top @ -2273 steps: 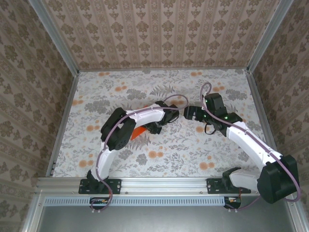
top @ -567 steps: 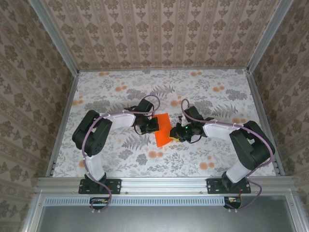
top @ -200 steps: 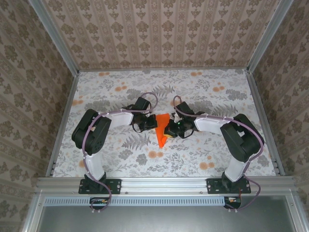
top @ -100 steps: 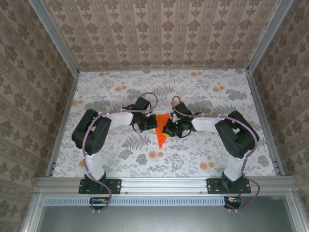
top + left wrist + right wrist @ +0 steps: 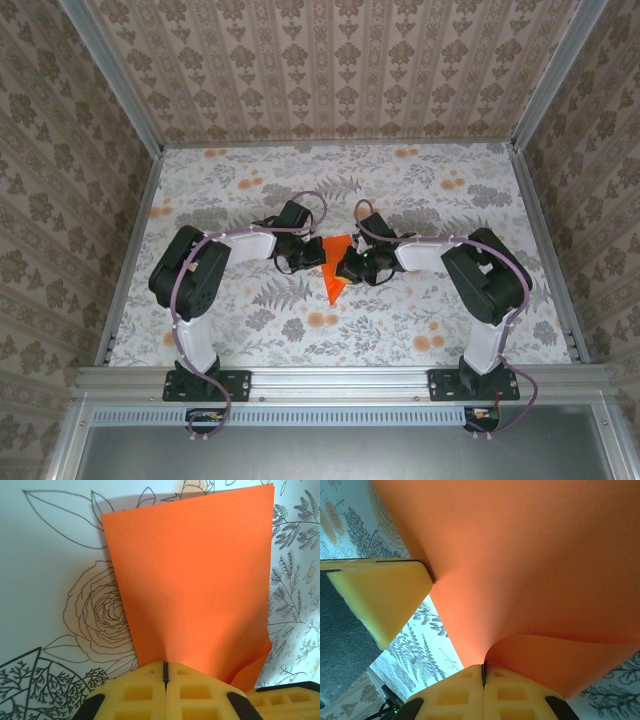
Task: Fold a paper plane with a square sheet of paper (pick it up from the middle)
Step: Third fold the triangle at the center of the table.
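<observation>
Your left claw (image 5: 165,666) has its yellow waffle-moulded fingers (image 5: 135,695) pressed tight together, and they are clamped on the edge of the thin, vivid orange sheet of paper (image 5: 200,580). From that pinch the sheet fans out toward 12 o'clock in your left wrist view. It is flat across most of its face, with a small curl at its 5 o'clock corner. Just beside that curl sits a yellow finger of the right claw (image 5: 285,700).

Your right claw (image 5: 483,670) is likewise closed, its two pads meeting on the sheet (image 5: 530,555). The paper curls into a soft roll right where it enters the grip, then spreads upward. At 9 o'clock in that view a yellow finger of the left claw (image 5: 380,600) touches the sheet's edge.

From above, the left claw (image 5: 308,258) stands at 9 o'clock of the sheet (image 5: 333,275) and the right claw (image 5: 350,266) at 3 o'clock. The paper between them is a narrow wedge, with its wide edge at 12 o'clock and its point at 6 o'clock. It sits near the middle of the pale, flower-printed surface (image 5: 420,190).
</observation>
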`<control>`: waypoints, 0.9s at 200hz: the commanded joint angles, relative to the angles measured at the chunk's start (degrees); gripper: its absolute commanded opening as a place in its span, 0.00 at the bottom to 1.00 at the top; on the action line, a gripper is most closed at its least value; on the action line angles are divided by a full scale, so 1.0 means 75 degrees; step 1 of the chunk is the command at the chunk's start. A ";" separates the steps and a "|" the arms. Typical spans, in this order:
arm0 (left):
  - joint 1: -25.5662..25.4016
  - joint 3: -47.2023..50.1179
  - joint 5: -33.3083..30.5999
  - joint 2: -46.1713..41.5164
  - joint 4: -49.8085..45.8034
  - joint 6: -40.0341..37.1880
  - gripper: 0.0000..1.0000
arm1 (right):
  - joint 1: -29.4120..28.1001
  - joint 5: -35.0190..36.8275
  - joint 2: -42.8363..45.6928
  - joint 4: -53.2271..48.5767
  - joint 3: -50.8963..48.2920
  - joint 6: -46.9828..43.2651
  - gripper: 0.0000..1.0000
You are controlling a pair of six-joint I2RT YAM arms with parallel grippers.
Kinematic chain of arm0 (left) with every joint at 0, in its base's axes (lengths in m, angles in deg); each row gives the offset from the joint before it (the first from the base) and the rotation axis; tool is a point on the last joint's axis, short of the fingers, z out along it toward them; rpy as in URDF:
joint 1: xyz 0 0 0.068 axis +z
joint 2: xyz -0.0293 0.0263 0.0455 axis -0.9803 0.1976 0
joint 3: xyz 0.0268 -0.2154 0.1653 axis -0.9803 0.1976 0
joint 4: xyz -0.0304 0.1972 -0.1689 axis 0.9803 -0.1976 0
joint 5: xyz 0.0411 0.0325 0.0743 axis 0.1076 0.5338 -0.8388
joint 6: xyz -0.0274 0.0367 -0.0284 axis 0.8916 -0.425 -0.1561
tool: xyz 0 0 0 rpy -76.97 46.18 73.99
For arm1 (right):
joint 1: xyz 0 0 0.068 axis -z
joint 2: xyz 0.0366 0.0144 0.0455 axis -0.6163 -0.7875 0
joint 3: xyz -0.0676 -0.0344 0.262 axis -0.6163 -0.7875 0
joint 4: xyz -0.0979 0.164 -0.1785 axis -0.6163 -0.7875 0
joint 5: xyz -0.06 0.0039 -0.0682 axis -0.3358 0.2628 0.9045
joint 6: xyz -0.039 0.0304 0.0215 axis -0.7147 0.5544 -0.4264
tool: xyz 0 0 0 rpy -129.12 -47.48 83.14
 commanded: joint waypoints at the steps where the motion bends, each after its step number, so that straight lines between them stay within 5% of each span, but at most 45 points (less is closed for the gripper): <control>1: -0.0003 0.0048 -0.0076 0.0352 -0.0375 -0.0053 0.00 | -0.0050 0.0097 -0.0187 0.0032 0.0157 -0.0003 0.04; 180: -0.0046 0.0022 -0.0041 0.0435 -0.0371 -0.0037 0.00 | -0.0050 0.0015 -0.0415 0.0020 0.0257 -0.0226 0.04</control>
